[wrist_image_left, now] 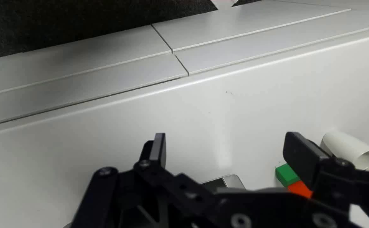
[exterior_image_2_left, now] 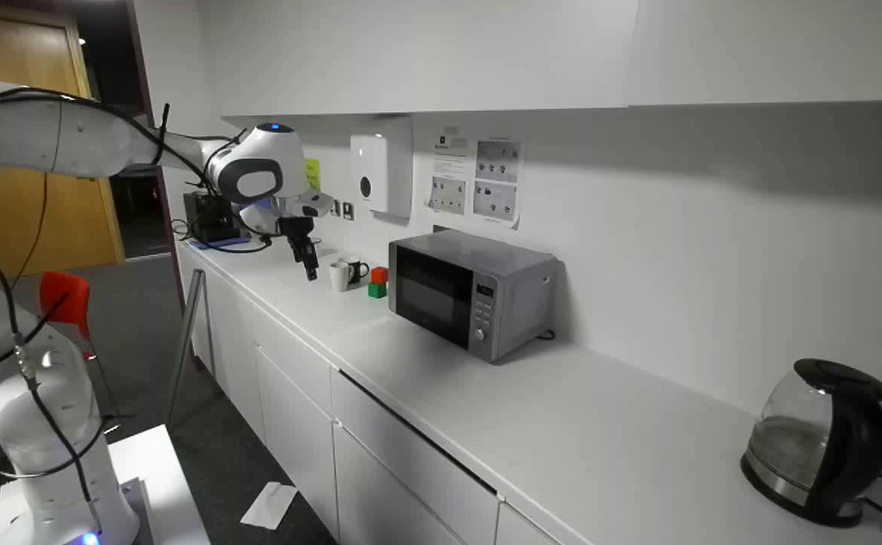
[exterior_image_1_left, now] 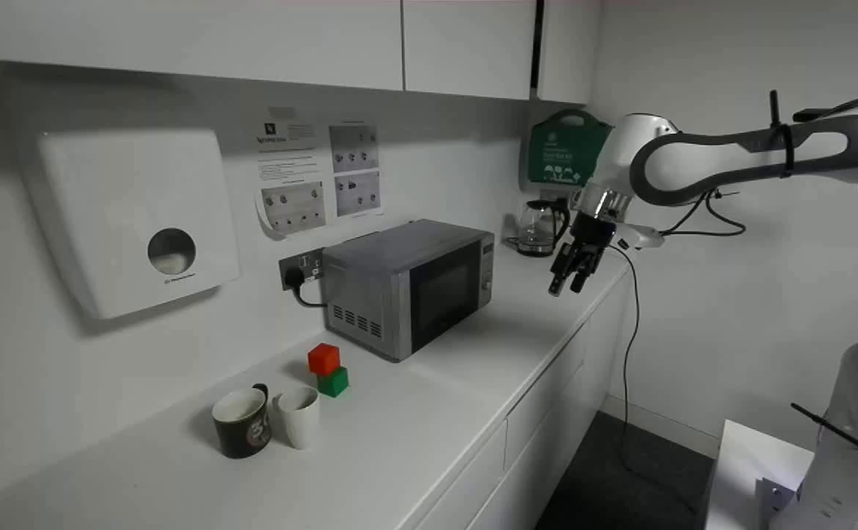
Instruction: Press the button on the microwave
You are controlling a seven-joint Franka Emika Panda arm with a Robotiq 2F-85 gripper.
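Observation:
The microwave (exterior_image_1_left: 406, 254) is a grey-silver box with a dark glass front; it stands on the counter in both exterior views (exterior_image_2_left: 520, 295). Its control strip (exterior_image_2_left: 484, 314) has small buttons (exterior_image_2_left: 484, 306) and a round knob (exterior_image_2_left: 480, 334); the strip also shows in an exterior view (exterior_image_1_left: 486, 269). My gripper (exterior_image_1_left: 566, 287) points down in the air in front of the microwave, apart from it; it also shows in an exterior view (exterior_image_2_left: 312, 275). In the wrist view the gripper (wrist_image_left: 225, 144) is open with nothing between its fingers. Only a corner of the microwave (wrist_image_left: 235, 181) shows there; its controls are hidden.
A red block (exterior_image_1_left: 324, 358) sits on a green block (exterior_image_1_left: 333, 382) beside the microwave. A white mug (exterior_image_1_left: 300, 418) and a dark mug (exterior_image_1_left: 241, 423) stand near them. A glass kettle (exterior_image_2_left: 819, 443) stands on the counter. Wall cupboards (exterior_image_2_left: 425, 57) hang above.

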